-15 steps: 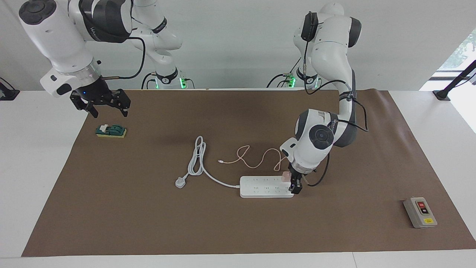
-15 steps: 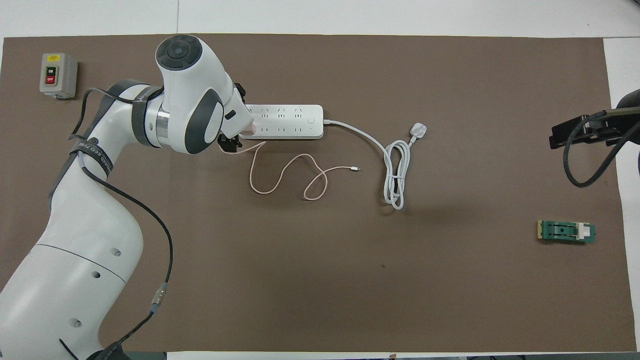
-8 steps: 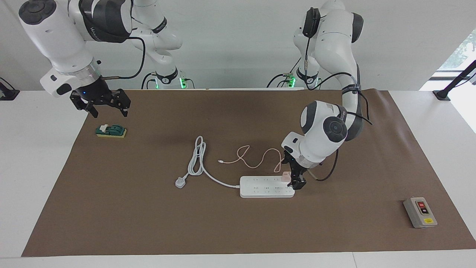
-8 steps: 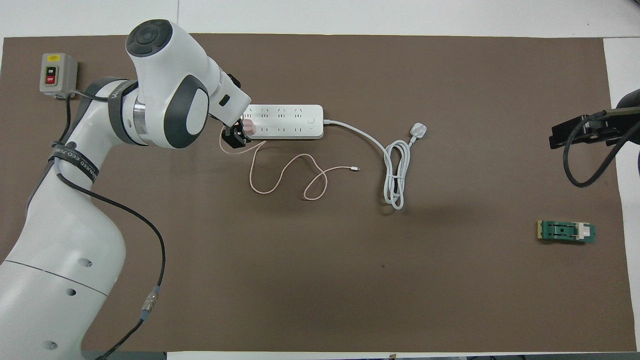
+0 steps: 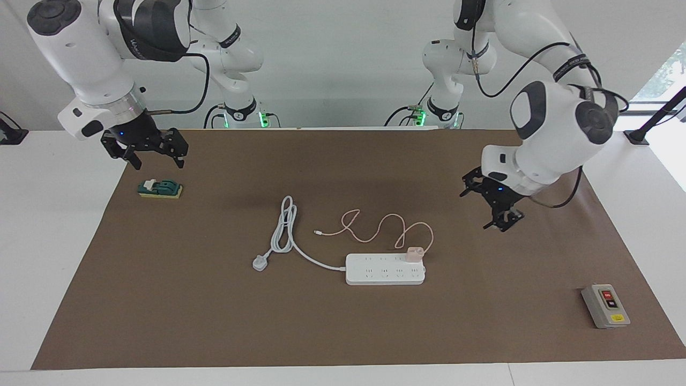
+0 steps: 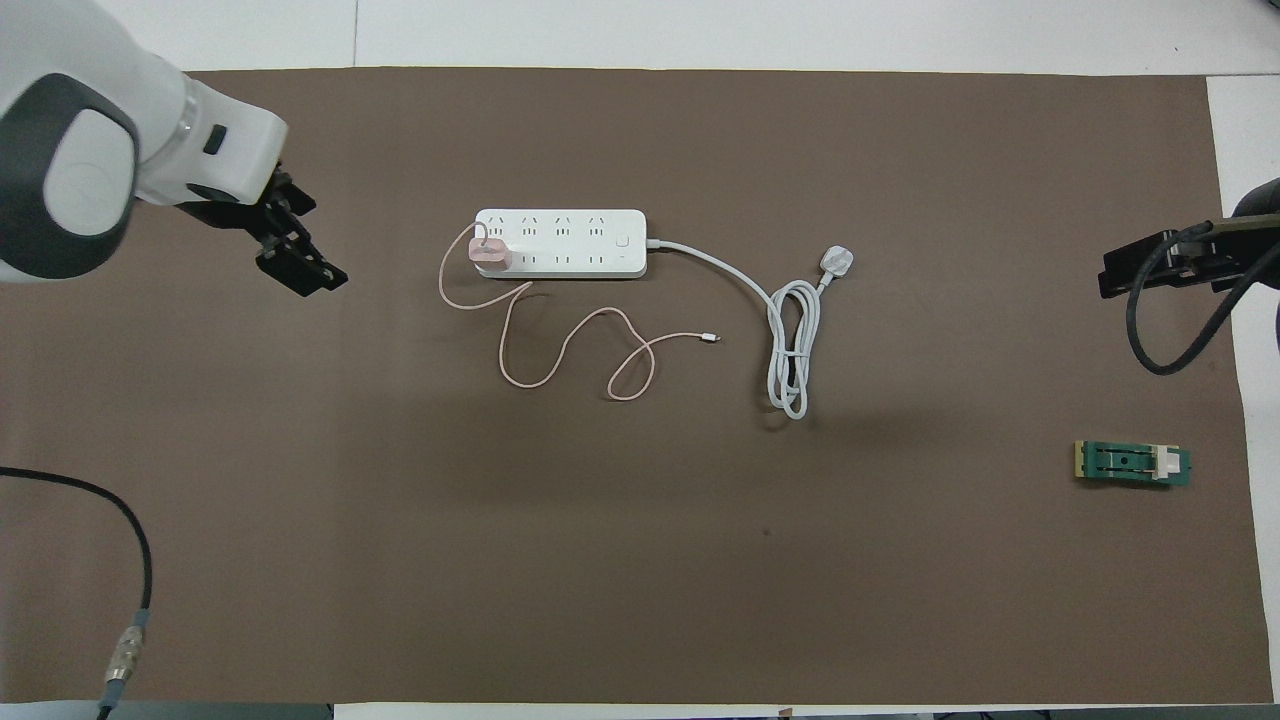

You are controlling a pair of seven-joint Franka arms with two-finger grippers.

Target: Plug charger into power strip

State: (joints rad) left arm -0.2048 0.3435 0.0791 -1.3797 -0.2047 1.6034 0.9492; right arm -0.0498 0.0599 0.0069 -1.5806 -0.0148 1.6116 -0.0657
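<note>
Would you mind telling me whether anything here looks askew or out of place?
Nothing stands out. The charger sits upright on the power strip, at the left arm's end, its cable loose on the mat. Both grippers, left and right, hang clear.

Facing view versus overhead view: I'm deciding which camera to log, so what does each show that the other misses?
Only the facing view shows both arm bases, the wall, and the grey switch box toward the left arm's end. Only the overhead view shows the power strip sockets from above. Both show the charger seated on the strip at its left-arm end, its pink cable looping nearer the robots, the white plug, the green block, the left gripper raised over bare mat, and the right gripper waiting.
</note>
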